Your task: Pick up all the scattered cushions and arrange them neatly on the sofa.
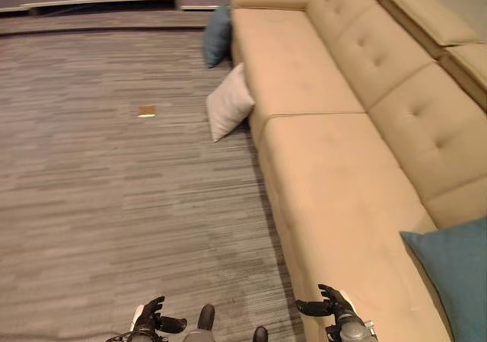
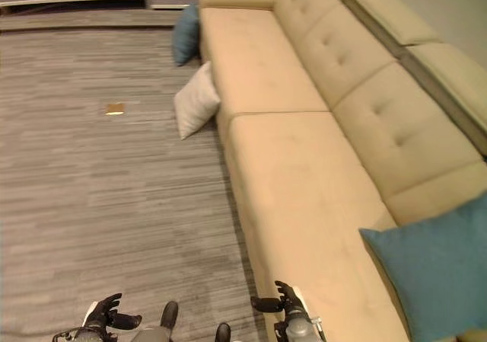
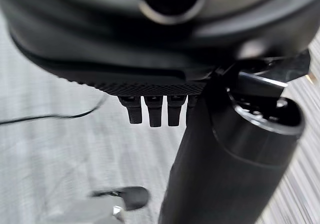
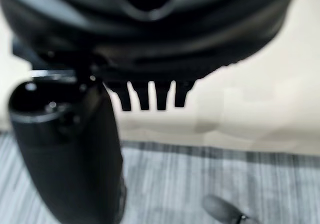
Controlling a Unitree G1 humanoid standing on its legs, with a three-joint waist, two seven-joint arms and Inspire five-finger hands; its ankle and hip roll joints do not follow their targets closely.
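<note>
Our left hand (image 1: 156, 317) and right hand (image 1: 329, 305) hang empty, fingers loose and apart. The white cushion (image 1: 229, 103) looks soft and light; we would grab its puffy top corner.

The sofa (image 1: 319, 151) runs along the right. Two cushions (image 1: 228, 102) (image 1: 217, 36) lean against its left front on the carpet (image 1: 114, 205), far off. Another cushion (image 1: 453, 277) sits on the near right seat, perhaps against the backrest.

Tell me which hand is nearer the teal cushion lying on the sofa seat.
Right. The right hand hangs at the sofa's front edge, nearer the teal cushion; the left hand is over the floor, farther away.
</note>
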